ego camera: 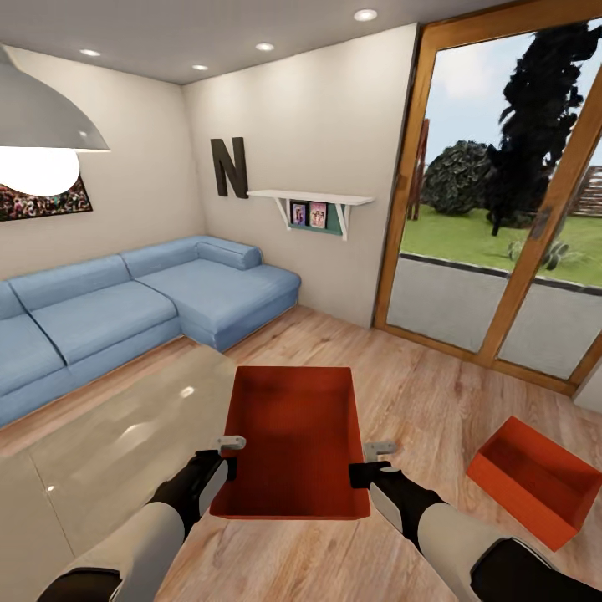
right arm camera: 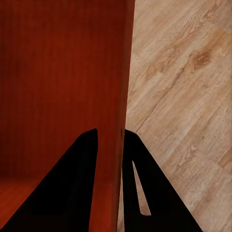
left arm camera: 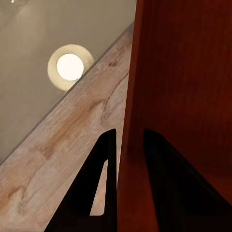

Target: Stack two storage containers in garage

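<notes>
Held container: an orange-red, shallow, lidless box [ego camera: 293, 443] is carried in front of the robot, above the light wood-plank floor [ego camera: 418, 393] of the living room.
Left gripper: the left gripper [ego camera: 227, 456] pinches the box's left long wall, one finger inside and one outside, closed down to the wall's thickness; the left wrist view [left arm camera: 126, 159] shows the wall between the dark fingers.
Right gripper: the right gripper [ego camera: 368, 468] clamps the opposite long wall the same way, seen close up in the right wrist view [right arm camera: 110, 154].
Handling: the walls look thin and stiff and the box empty, so probably light; smooth sides could slip, so both pinches should stay level.
Second container: an identical box [ego camera: 535, 481] lies on the plank floor, well to the right of the held box.
Table: a pale glossy tabletop [ego camera: 109, 451] lies just left of the held box, its edge near the left arm.
Sofa: a blue sectional sofa [ego camera: 142, 309] stands beyond the table, left of the held box.
Glass doors: wood-framed glass doors [ego camera: 502, 209] stand beyond and right of the held box.
Open room: bare planks stretch ahead of the held box.
</notes>
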Available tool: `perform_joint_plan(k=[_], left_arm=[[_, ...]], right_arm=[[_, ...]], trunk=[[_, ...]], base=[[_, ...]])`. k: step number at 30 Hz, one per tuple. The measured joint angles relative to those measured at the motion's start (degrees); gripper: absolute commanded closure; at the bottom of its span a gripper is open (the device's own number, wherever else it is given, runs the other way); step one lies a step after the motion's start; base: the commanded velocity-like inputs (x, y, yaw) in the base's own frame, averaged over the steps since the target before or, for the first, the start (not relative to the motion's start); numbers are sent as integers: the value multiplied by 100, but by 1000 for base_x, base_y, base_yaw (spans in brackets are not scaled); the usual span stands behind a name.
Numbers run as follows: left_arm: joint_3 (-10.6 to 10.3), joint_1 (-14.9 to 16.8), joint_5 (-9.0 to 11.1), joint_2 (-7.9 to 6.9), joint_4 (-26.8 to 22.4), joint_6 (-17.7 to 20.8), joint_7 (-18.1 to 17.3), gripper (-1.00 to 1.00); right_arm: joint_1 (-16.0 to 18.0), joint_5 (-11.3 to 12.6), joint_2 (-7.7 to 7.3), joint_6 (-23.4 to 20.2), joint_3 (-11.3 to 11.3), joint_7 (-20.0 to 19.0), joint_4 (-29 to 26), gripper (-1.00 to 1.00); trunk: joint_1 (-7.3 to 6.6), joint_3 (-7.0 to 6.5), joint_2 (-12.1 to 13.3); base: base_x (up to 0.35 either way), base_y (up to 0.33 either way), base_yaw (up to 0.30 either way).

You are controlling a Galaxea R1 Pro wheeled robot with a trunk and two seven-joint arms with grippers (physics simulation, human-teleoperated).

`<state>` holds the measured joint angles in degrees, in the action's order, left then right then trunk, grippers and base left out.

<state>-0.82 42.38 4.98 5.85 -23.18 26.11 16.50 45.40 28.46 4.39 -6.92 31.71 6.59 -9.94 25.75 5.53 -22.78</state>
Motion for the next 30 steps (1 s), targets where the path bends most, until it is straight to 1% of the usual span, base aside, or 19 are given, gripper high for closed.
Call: perform_joint_plan(k=[14, 30], left_arm=[[1, -3, -1, 0, -2, 0, -1, 100], [-4, -1, -1, 0, -3, 1, 2, 100]], right_arm=[[0, 14, 0, 2, 14, 1, 3, 100], [1, 30, 0, 12, 23, 0, 8, 100]], trunk=[[0, 0, 0], [0, -5, 0]], base=[[0, 0, 8], [0, 0, 266]])
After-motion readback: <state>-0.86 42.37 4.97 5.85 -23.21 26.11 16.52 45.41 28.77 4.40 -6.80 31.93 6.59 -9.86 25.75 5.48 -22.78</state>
